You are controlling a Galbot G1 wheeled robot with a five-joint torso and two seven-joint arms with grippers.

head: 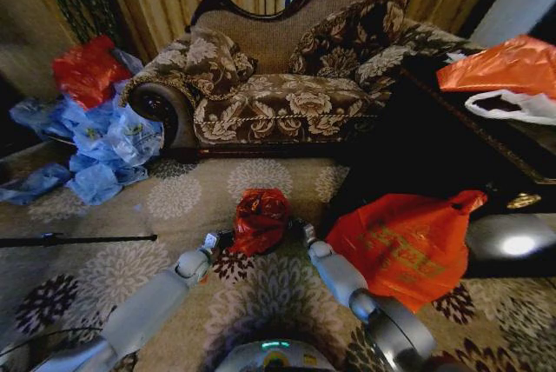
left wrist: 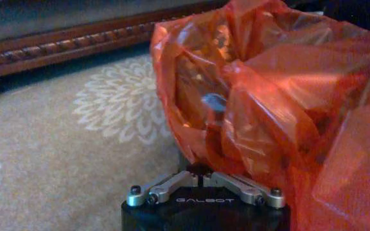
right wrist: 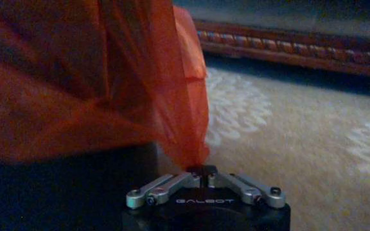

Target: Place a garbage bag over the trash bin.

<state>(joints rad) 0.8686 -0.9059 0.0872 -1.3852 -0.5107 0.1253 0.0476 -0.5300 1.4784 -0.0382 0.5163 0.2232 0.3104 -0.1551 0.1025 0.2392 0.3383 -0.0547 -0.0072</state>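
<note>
The bag (head: 260,219) is thin, crinkly, glossy translucent red-orange plastic, pinched between the closed fingers of both the left gripper (left wrist: 201,172) and the right gripper (right wrist: 201,171), whose linkages are bare brushed metal on matt black housings. The bin (right wrist: 69,187) under it has a plain, smooth dark side. The carpet (left wrist: 63,159) is matt, rough pile; the sofa (head: 278,85) is woven floral cloth with a glossy dark wood frame.

- The trash bin (right wrist: 63,187) is mostly hidden under the garbage bag (head: 260,220); just a dark side shows.
- Both grippers' fingertips vanish into the plastic.
- The dark table partly hides the sofa's (head: 287,85) right end.
</note>
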